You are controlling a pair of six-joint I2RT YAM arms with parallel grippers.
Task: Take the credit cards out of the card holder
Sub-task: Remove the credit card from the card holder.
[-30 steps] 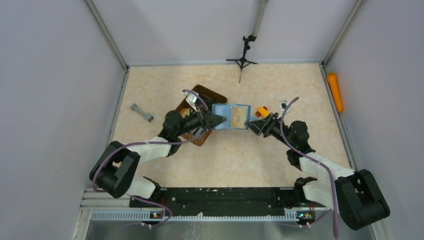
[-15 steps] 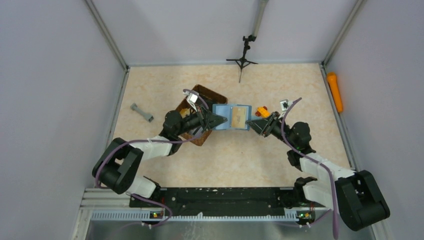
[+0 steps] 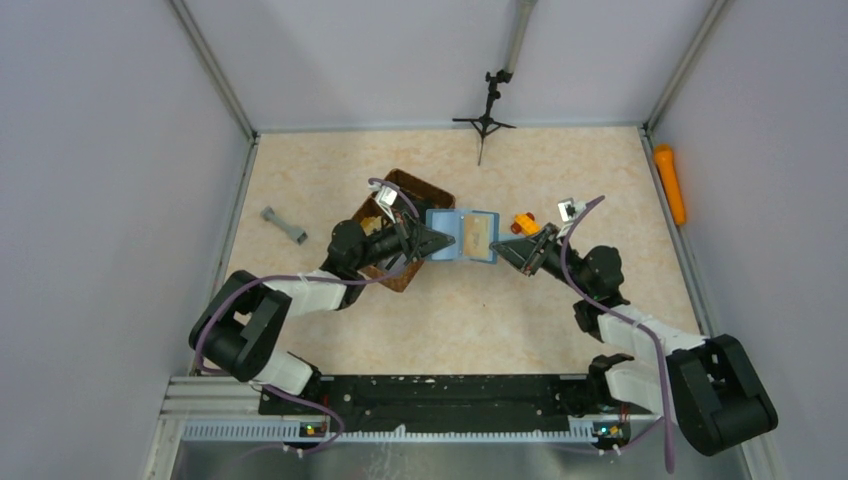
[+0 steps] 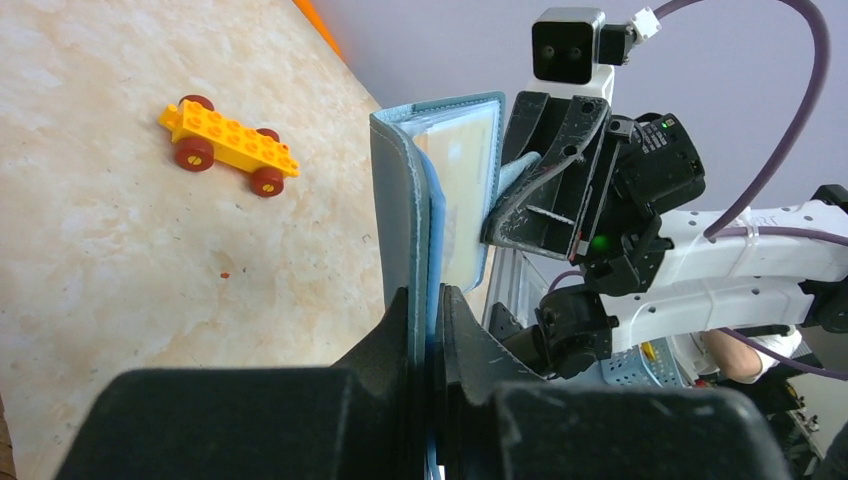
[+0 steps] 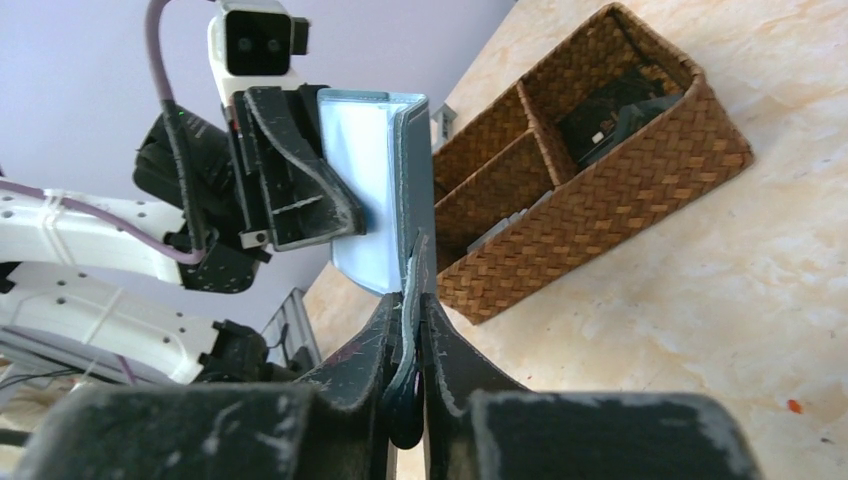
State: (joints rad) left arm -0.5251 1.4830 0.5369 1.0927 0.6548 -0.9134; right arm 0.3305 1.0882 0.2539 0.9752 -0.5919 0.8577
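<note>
The card holder (image 3: 448,234) is hanging open over the middle of the table (image 3: 460,320), its lighter blue inside facing up toward the top camera. A tan card (image 3: 478,232) is showing in its right-hand pocket.

The left gripper (image 3: 438,241) is coming in from 9 o'clock and is clamping the holder's left flap; in the left wrist view its fingers (image 4: 395,330) are pressing together on the blue edge. The right gripper (image 3: 502,250) is reaching in from 3 o'clock, and the right wrist view is showing its fingers (image 5: 440,345) pinching the edge of the opposite flap, so both sides are being held at once.

A brown woven basket (image 3: 418,188) with dividers is sitting just beside the holder at 10 o'clock, partly under the left arm. A yellow toy car (image 3: 523,222) is lying near it at 2 o'clock. Well apart at 9 o'clock, a small grey dumbbell-shaped piece (image 3: 284,225) is resting on the table. A black tripod (image 3: 487,112) is standing at 12 o'clock by the back wall, and an orange cylinder (image 3: 670,183) is lying along the right edge, between 2 and 3 o'clock.
</note>
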